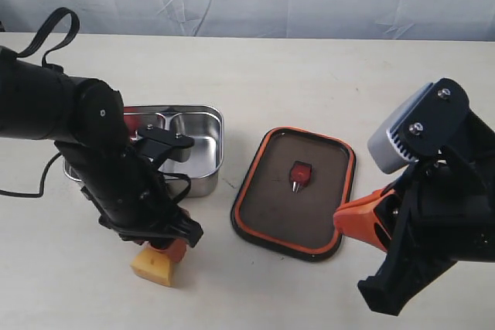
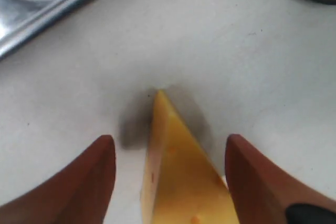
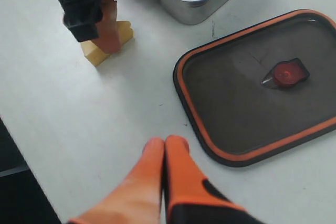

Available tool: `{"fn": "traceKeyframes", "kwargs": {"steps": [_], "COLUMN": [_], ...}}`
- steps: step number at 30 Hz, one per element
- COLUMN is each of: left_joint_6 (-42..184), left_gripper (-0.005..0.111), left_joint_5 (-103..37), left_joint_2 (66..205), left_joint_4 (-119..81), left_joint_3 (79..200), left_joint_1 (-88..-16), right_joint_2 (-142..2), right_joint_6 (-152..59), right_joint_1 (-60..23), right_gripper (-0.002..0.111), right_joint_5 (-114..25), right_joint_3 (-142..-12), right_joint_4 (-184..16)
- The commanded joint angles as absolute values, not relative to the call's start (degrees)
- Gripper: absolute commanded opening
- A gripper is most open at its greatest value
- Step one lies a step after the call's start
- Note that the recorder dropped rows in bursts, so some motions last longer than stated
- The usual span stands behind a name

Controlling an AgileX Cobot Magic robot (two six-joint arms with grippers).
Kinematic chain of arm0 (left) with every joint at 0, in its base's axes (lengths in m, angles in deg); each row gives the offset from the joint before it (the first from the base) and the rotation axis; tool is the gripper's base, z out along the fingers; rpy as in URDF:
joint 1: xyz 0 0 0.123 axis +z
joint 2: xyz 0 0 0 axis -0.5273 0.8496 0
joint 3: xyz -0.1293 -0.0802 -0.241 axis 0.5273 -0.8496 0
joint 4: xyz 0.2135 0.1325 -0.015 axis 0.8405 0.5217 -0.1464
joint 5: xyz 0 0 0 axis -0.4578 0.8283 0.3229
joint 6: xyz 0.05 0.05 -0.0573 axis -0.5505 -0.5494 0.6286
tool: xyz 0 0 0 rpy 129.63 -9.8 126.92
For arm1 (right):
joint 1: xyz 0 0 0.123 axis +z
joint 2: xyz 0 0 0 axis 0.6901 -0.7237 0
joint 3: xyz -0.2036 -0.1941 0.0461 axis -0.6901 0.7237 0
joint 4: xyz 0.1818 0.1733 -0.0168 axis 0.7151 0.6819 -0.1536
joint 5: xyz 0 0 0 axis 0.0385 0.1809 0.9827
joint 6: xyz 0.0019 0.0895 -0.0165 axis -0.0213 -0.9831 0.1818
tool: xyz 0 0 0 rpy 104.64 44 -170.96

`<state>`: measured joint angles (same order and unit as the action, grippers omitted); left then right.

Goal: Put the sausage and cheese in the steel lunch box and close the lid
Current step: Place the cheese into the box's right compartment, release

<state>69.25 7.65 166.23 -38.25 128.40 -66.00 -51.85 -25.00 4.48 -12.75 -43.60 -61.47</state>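
The yellow cheese (image 1: 152,269) wedge rests on the table in front of the steel lunch box (image 1: 203,138). My left gripper (image 1: 170,253) hangs over it, open, one finger on each side; in the left wrist view the cheese (image 2: 178,182) lies between the fingers (image 2: 79,182) with a clear gap only on the left side. A dark red bit, likely the sausage (image 1: 133,124), shows in the box's left compartment, mostly hidden by the arm. The dark lid (image 1: 271,199) with its orange rim lies flat to the right of the box. My right gripper (image 3: 167,142) is shut and empty beside the lid (image 3: 236,103).
The lid's red centre valve (image 1: 300,173) faces up. A black cable (image 1: 54,32) loops behind the left arm. The table's near edge (image 3: 21,145) runs close to the right gripper. A pale backdrop stands at the far side.
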Motion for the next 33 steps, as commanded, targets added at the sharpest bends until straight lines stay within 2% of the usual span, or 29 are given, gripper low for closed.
{"fn": "traceKeyframes", "kwargs": {"steps": [1, 2, 6, 7, 13, 19, 23, 27, 33], "left_joint_6": [69.55, 69.55, 68.31, 67.49, 61.07, 60.95, 61.27, 61.58, 61.58], "left_gripper": [0.048, 0.042, 0.005, 0.0, 0.0, 0.0, 0.0, 0.0, 0.0], "left_joint_5": [8.81, 9.26, 12.56, 13.23, 15.85, 14.49, 5.21, -4.63, -8.68], "left_joint_2": [167.25, 167.25, 167.25, 167.25, 166.13, 157.67, 153.8, 155.65, 160.23], "left_joint_4": [-38.64, -38.64, -39.1, -39.1, -43.18, -43.38, -34.03, -28.29, -27.61], "left_joint_3": [128.12, 128.12, 128.12, 128.12, 128.12, 130.04, 135.95, 139.34, 140.67], "left_joint_1": [-66.31, -66.31, -66.31, -66.31, -66.31, -69.47, -69.71, -67.51, -65.02], "right_joint_2": [-51.4, -51.4, -51.4, -51.4, -51.4, -51.4, -51.4, -51.4, -51.4], "right_joint_6": [-25.07, -25.07, -25.07, -25.07, -25.07, -25.07, -25.07, -25.07, -25.07], "right_joint_1": [4.34, 4.34, 4.34, 4.34, 4.34, 4.34, 4.34, 4.34, 4.34], "right_gripper": [0.0, 0.0, 0.0, 0.0, 0.0, 0.0, 0.0, 0.0, 0.0], "right_joint_5": [-13.04, -13.04, -13.14, -13.14, -13.14, -13.16, -13.16, -13.16, -13.16], "right_joint_3": [-43.3, -43.3, -43.3, -43.3, -43.3, -43.3, -43.3, -43.3, -43.3], "right_joint_4": [-61.62, -61.62, -61.64, -61.64, -61.64, -61.64, -61.64, -61.64, -61.64]}}
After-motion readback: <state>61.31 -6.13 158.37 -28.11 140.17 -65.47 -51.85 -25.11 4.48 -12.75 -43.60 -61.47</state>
